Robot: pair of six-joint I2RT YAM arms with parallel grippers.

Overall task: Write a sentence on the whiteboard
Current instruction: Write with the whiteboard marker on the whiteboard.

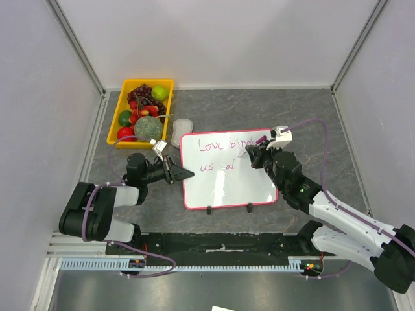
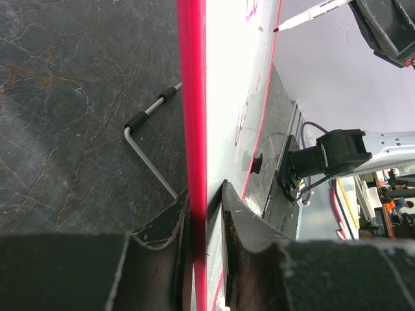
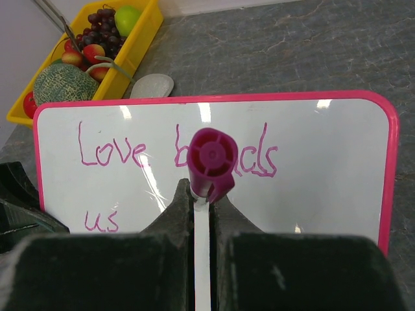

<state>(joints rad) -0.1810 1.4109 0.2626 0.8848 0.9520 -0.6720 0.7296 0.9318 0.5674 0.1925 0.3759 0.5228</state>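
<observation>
- Handling: whiteboard [image 1: 227,184] judged light, rigid, glossy-slick; hold by frame edge.
- Hold: left gripper [image 1: 183,173] clamped on its left frame.
- Tool: right gripper [image 1: 257,154] closed around marker [image 3: 211,159].

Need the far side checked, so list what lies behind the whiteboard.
Beyond the whiteboard lie a grey oval pad and a yellow tray of fruit. In the right wrist view the board covers the pad's near end.

Pink-framed whiteboard [image 1: 227,188], magenta cursive sentence [image 1: 211,146]
</observation>
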